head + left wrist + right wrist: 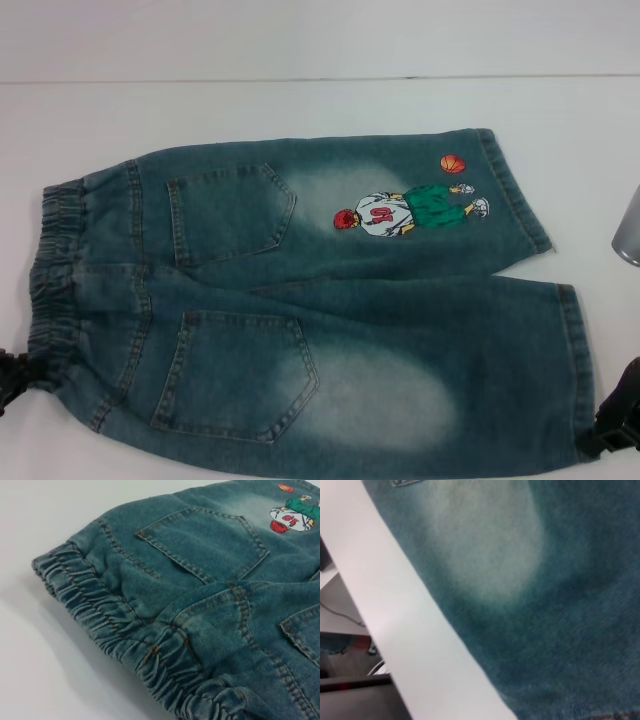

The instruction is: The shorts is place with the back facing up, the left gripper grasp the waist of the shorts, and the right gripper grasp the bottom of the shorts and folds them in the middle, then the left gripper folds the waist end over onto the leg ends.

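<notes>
The shorts lie flat with the back up, both patch pockets showing and the embroidered player on the far leg. The ruched waist is at the left and shows close up in the left wrist view as the waist. The two leg hems are at the right. My left gripper sits at the near corner of the waist, where the band puckers toward it. My right gripper is at the near corner of the near leg hem. The right wrist view shows faded denim close up, with the table edge and the floor beyond it.
The white table extends behind the shorts. Its front edge runs close to the shorts' near side, with floor below. A grey cylinder stands at the right edge of the head view.
</notes>
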Action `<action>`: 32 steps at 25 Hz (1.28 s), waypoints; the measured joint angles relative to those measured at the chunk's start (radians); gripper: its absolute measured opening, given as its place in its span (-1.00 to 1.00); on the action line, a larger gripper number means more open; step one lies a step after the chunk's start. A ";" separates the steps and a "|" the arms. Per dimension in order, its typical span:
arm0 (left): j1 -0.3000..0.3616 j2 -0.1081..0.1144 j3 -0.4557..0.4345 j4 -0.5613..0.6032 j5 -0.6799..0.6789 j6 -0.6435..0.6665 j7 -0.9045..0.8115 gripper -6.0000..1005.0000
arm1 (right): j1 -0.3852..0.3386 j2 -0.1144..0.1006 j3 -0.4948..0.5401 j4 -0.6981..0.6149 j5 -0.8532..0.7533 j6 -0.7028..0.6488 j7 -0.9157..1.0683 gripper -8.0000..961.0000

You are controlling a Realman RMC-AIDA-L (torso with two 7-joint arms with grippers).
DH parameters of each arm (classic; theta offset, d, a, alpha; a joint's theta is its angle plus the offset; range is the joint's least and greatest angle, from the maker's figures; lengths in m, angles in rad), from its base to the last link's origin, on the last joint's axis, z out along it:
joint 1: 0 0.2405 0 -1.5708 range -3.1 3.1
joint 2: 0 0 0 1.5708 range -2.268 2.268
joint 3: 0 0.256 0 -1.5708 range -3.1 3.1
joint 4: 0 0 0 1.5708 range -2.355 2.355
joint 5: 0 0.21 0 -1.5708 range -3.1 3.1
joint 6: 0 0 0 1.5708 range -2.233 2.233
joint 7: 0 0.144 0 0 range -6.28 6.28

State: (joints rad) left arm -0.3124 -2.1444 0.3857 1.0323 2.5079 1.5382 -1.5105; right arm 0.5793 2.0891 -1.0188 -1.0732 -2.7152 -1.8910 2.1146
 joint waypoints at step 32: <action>-0.109 0.010 -0.083 0.127 -0.112 0.051 -0.186 -0.90 | -0.002 -0.001 0.215 -0.260 0.296 0.146 -0.248 -0.93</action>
State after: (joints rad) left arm -0.4217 -2.1347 0.3025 1.1589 2.3958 1.5891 -1.6967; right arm 0.5778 2.0883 -0.8034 -1.3335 -2.4193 -1.7446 1.8665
